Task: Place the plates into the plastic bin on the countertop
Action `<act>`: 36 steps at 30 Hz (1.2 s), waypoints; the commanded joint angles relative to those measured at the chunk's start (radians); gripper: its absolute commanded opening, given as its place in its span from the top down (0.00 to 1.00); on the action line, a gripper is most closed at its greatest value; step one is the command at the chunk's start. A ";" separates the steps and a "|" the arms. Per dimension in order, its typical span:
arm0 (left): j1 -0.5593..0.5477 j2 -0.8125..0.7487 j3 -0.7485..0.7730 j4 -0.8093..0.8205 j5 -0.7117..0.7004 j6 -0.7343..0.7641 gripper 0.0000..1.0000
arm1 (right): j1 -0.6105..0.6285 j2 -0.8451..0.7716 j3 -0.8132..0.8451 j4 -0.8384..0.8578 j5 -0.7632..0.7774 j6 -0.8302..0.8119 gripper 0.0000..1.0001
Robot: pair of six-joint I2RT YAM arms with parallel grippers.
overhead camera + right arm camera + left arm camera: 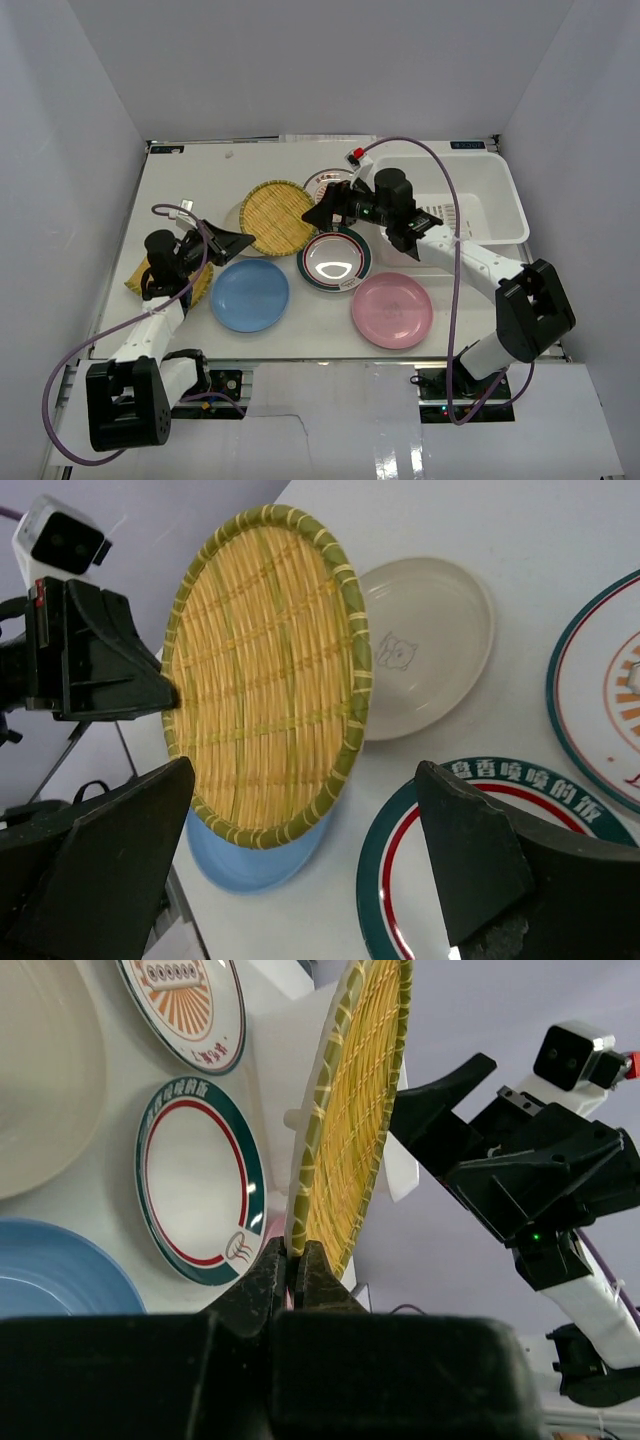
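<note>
My left gripper (243, 240) (295, 1258) is shut on the rim of the yellow woven plate (278, 215) (355, 1110) (265, 670), holding it tilted above the countertop (190, 190). My right gripper (325, 212) (305, 780) stands open just off the plate's opposite edge, with nothing between its fingers. Below lie the cream plate (430, 645), the blue plate (250, 295), the green-rimmed plate (335, 262), the pink plate (392, 310) and the orange-sunburst plate (185, 1005), which the right arm partly hides in the top view. The white plastic bin (500, 205) stands at the back right.
A yellow woven thing (140, 278) lies under the left arm near the table's left edge. Purple cables loop from both arms. Grey walls close in the table on three sides.
</note>
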 commanded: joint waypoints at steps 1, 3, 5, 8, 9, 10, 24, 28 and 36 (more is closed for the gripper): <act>-0.027 -0.007 -0.004 0.056 0.074 0.022 1.00 | 0.004 0.010 -0.025 0.052 -0.081 0.009 0.02; -0.045 -0.001 0.001 0.070 0.088 0.024 1.00 | 0.004 0.010 -0.034 0.045 -0.053 0.008 0.08; -0.057 0.005 0.015 0.056 0.100 0.044 1.00 | 0.004 0.002 -0.043 0.052 -0.047 0.009 0.23; -0.068 0.010 0.033 0.036 0.130 0.059 0.99 | 0.005 0.001 -0.046 0.077 -0.056 0.018 0.42; -0.071 0.009 0.035 0.035 0.136 0.064 0.96 | 0.004 0.002 -0.040 0.077 -0.059 0.018 0.59; -0.073 0.004 0.041 0.025 0.149 0.067 0.93 | 0.004 0.002 -0.037 0.078 -0.062 0.021 0.67; -0.113 -0.094 0.129 -0.200 0.220 0.266 0.02 | -0.384 -0.288 -0.081 0.028 -0.047 0.092 0.92; -0.163 -0.120 0.125 -0.336 0.161 0.395 0.02 | -0.574 -0.377 -0.158 -0.058 0.071 0.055 0.92; -0.242 -0.163 0.174 -0.515 0.018 0.571 0.02 | -0.663 -0.408 -0.281 -0.139 0.332 -0.074 0.92</act>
